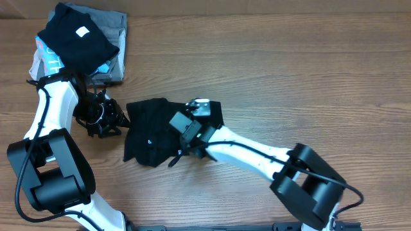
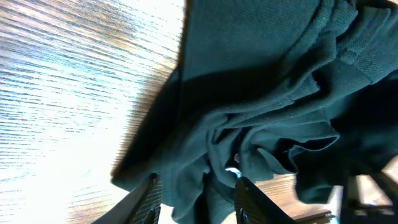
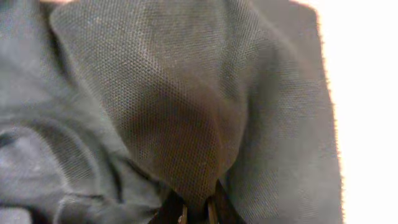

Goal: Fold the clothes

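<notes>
Two grippers, one shirt, one stack of three folded pieces, one table [image 1: 289, 77].

My right gripper [image 3: 197, 213]: clenched, a raised fold of the black shirt [image 1: 149, 131] pinched between the fingertips, the knit filling the right wrist view. It sits on the shirt's right part, arm reaching in from the near right.

My left gripper [image 2: 196, 190]: at the shirt's left edge. Fingers [image 2: 151, 200] stand apart with no cloth between them.

Shirt: crumpled, lying mid-table and a bit left of centre, between my two grippers, touching only the right one. One small white mark shows on it from overhead.

Far left corner: folded black piece [image 1: 74, 38] with a white square label on top, grey garment [image 1: 114, 24] under it to the right, light-blue garment [image 1: 46, 56] poking out on the left. Stack is well apart from the shirt, beyond my left arm.
</notes>
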Robot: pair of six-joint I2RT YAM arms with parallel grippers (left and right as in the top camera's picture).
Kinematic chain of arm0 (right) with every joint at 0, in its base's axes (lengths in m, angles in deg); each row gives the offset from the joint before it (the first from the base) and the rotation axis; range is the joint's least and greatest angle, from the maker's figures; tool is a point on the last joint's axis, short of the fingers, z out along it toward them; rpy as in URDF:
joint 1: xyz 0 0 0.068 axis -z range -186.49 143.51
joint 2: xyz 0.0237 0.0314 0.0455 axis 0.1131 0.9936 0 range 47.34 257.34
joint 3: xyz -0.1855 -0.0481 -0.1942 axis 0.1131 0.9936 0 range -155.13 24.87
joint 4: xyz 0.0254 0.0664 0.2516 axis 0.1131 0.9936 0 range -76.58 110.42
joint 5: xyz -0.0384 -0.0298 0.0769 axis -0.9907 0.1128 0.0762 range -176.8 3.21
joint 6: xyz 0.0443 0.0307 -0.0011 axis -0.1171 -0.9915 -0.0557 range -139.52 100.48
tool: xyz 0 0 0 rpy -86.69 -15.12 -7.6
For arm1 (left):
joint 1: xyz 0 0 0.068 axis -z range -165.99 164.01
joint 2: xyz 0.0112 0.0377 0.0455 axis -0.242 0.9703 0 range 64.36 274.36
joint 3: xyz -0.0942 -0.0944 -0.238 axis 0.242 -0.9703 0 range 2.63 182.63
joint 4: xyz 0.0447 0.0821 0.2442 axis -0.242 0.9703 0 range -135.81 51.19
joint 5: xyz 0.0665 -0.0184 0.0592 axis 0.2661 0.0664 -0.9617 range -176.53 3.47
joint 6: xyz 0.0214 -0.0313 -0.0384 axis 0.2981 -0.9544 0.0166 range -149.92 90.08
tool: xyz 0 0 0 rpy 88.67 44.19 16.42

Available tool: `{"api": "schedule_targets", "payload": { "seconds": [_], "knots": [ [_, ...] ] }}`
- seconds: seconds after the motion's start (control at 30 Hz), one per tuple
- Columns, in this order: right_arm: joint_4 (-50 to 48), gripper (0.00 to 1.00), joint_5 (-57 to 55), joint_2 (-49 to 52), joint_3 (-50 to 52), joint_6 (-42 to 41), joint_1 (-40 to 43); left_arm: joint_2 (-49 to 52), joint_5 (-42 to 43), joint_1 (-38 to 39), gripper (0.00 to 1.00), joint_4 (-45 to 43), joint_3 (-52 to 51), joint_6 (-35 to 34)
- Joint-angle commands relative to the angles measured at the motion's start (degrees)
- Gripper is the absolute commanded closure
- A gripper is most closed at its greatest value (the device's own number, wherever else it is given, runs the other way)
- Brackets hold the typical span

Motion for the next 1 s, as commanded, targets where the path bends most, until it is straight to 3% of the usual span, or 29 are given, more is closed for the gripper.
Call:
{"api": "schedule_targets", "payload": {
  "seconds": [0.0, 0.67, 0.7, 0.73, 0.77, 0.8, 0.83, 0.97],
  "knots": [
    [1.79, 0.96, -5.18, -4.46, -1.31, -1.09, 4.07, -0.42, 0.44, 0.39, 0.59, 0.22, 0.61, 0.68],
    [19.74, 0.93, -5.2, -6.05, -1.31, -1.03, 29.49, -0.42, 0.46, 0.39, 0.58, 0.11, 0.61, 0.68],
    [20.33, 0.87, -5.27, -6.05, -1.31, -1.05, 30.23, -0.42, 0.46, 0.39, 0.58, 0.11, 0.61, 0.68],
    [20.9, 0.67, -5.25, -6.05, -1.31, -1.05, 31.01, -0.42, 0.46, 0.39, 0.58, 0.11, 0.61, 0.68],
    [21.7, 0.41, -5.22, -6.05, -1.31, -1.07, 31.98, -0.42, 0.46, 0.39, 0.58, 0.11, 0.61, 0.68],
    [22.4, 0.25, -5.11, -6.05, -1.31, -1.16, 32.85, -0.42, 0.46, 0.39, 0.58, 0.13, 0.61, 0.68],
    [23.32, 0.2, -5.11, -6.05, -1.31, -2.19, 33.68, -0.42, 0.46, 0.39, 0.58, 0.13, 0.61, 0.68],
    [27.8, 0.18, -5.14, -6.8, -1.36, -7.21, 36.98, -0.42, 0.46, 0.39, 0.58, 0.11, 0.61, 0.68]
  ]
}}
